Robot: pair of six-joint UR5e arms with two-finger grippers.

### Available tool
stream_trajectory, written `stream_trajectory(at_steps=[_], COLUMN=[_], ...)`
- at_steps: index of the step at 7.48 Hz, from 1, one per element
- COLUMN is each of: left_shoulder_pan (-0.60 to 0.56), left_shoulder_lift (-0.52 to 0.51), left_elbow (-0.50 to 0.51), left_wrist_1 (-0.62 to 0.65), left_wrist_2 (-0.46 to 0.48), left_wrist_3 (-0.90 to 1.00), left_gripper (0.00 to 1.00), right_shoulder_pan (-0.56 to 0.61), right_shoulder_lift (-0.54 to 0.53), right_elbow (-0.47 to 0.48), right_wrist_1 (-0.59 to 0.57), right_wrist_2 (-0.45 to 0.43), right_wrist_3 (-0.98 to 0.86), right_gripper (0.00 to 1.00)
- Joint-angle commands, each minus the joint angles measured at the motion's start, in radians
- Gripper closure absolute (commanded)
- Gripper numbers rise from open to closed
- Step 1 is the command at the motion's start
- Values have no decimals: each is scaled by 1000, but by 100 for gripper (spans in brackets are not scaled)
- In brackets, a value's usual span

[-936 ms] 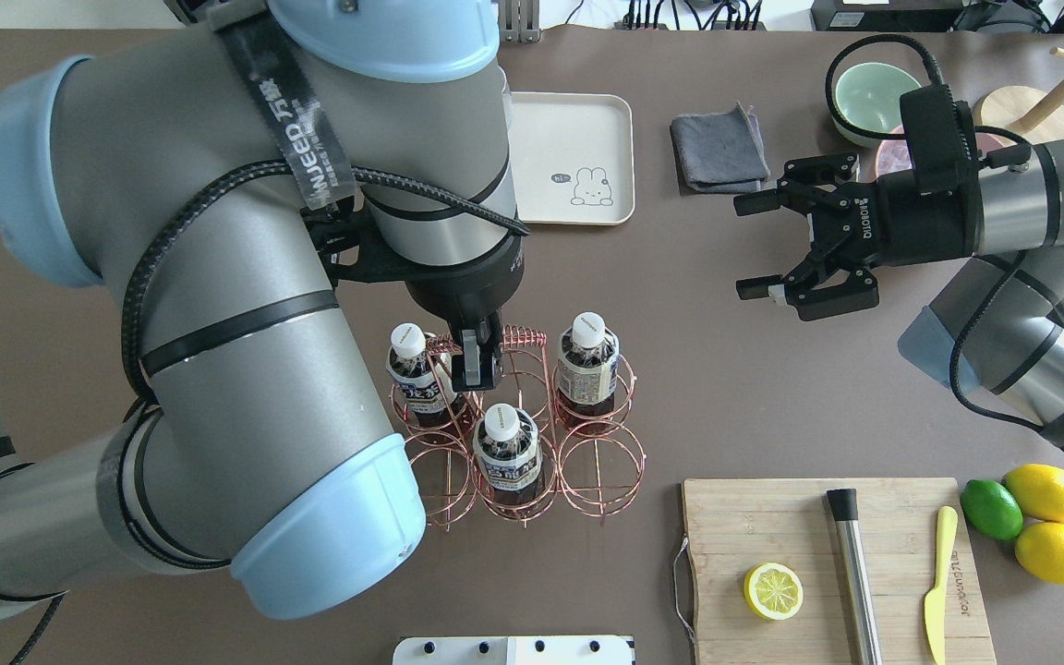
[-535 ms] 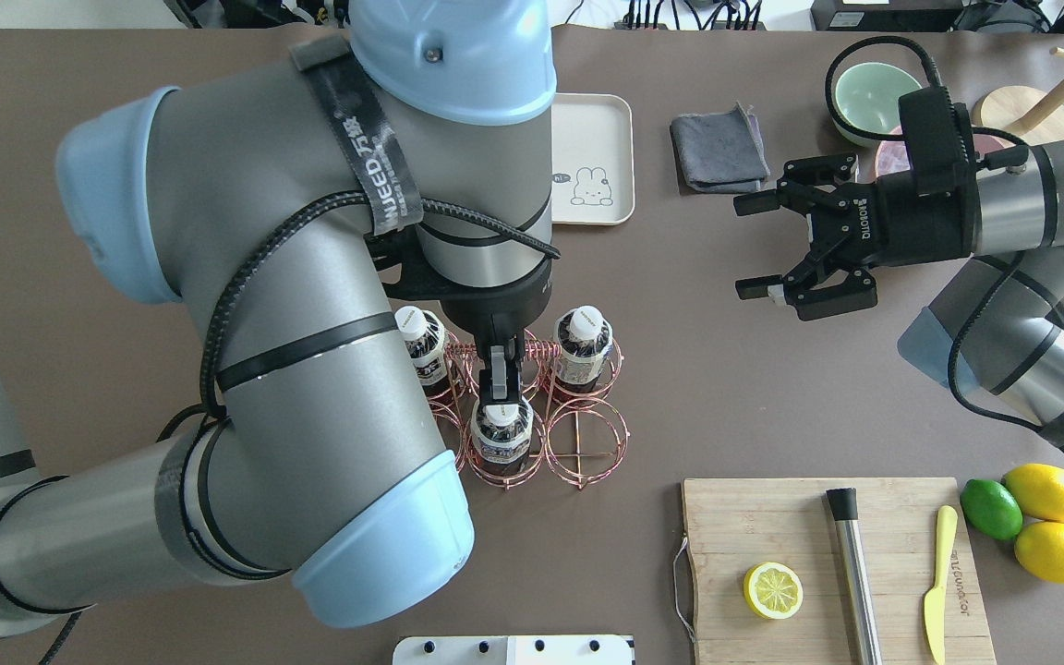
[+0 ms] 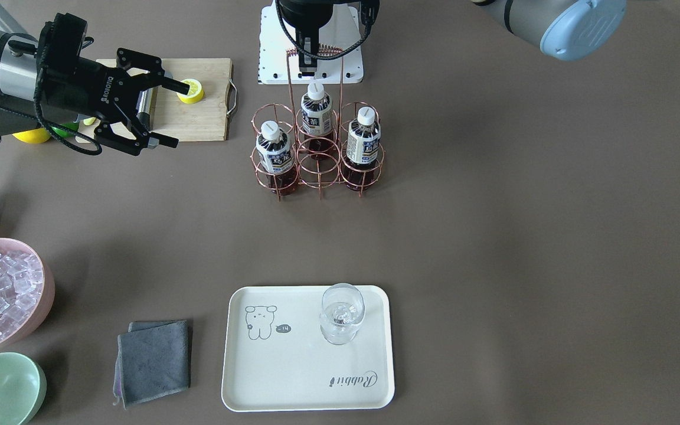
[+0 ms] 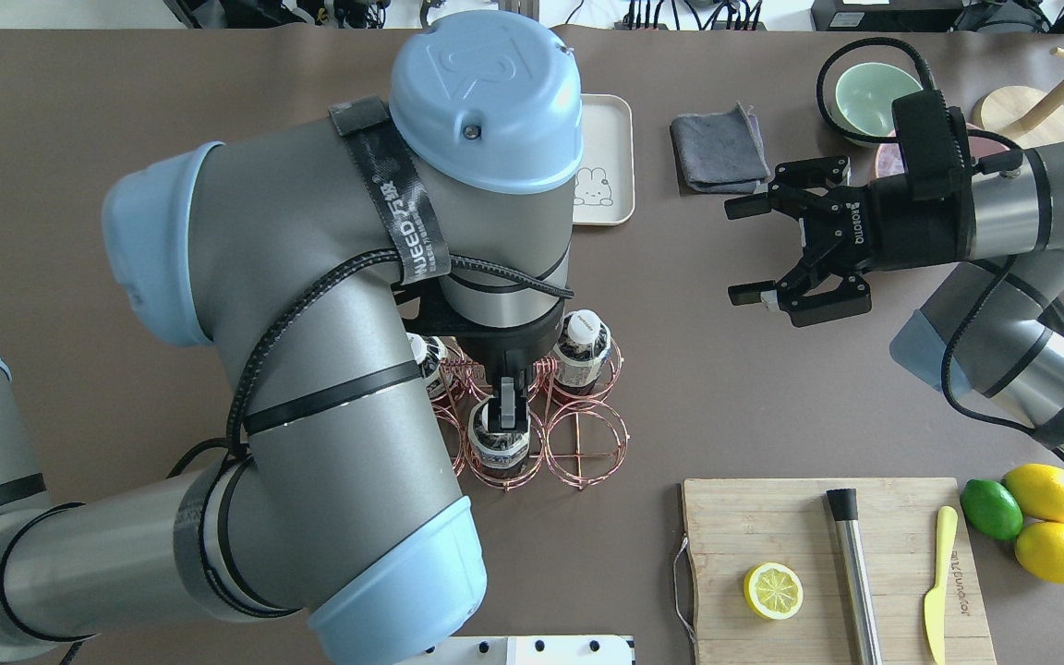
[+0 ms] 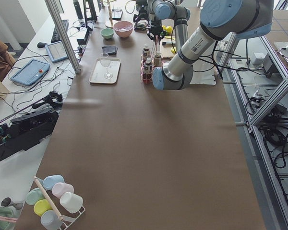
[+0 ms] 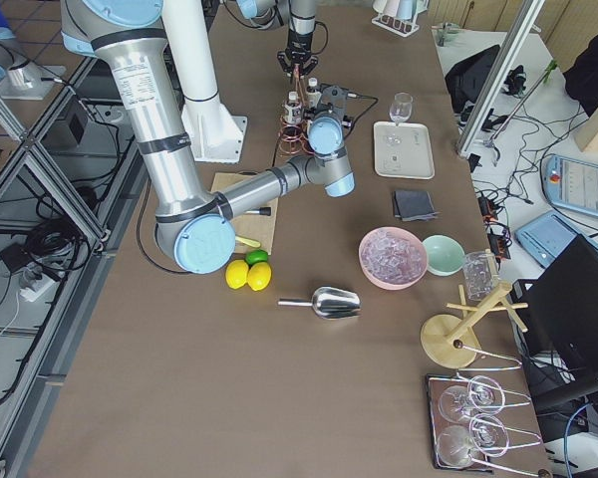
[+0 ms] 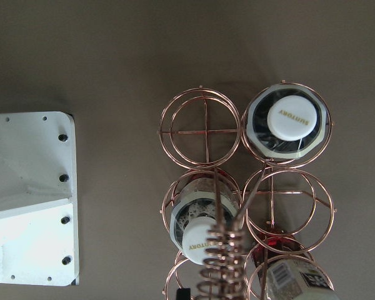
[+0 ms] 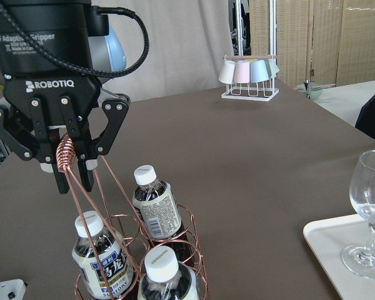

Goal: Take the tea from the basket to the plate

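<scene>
1. Left claw [image 8: 72,178]: pinched almost closed on the coiled handle of the basket [image 7: 202,131]. Placing the basket seems to be the step in hand, as no bottle is gripped.
2. Three tea [image 3: 316,115] bottles fill three of the six cells.
3. One plate [image 3: 293,378] sits on the counter at about 12 o'clock from the basket in the overhead view, with one glass [image 3: 342,313] on it.
4. Right claw [image 4: 740,251]: at 2 o'clock, spread wide and empty. It probably needs to grip a cap next, then lift straight up.

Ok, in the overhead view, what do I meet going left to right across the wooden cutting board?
Metal handle → lemon half → steel muddler → yellow knife.
</scene>
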Motion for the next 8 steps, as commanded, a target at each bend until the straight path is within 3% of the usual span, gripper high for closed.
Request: stream_trajectory(at_steps=[1, 5, 8], left_shoulder_pan=[-7, -49, -43], left_shoulder_lift=[-2, -3, -11], left_elbow=[-8, -5, 23], left_wrist_1=[11, 33, 28], left_wrist_2=[-1, -4, -4], left_wrist_3=[4, 10, 10], left_gripper=[100, 100, 100], right_shoulder_pan=[-17, -33, -92], right_shoulder_lift=[15, 39, 38], right_elbow=[1, -6, -6], right_wrist_1=[0, -2, -2], right_wrist_2=[-2, -14, -77], right_wrist_3=[1, 1, -1], right_gripper=[1, 1, 1])
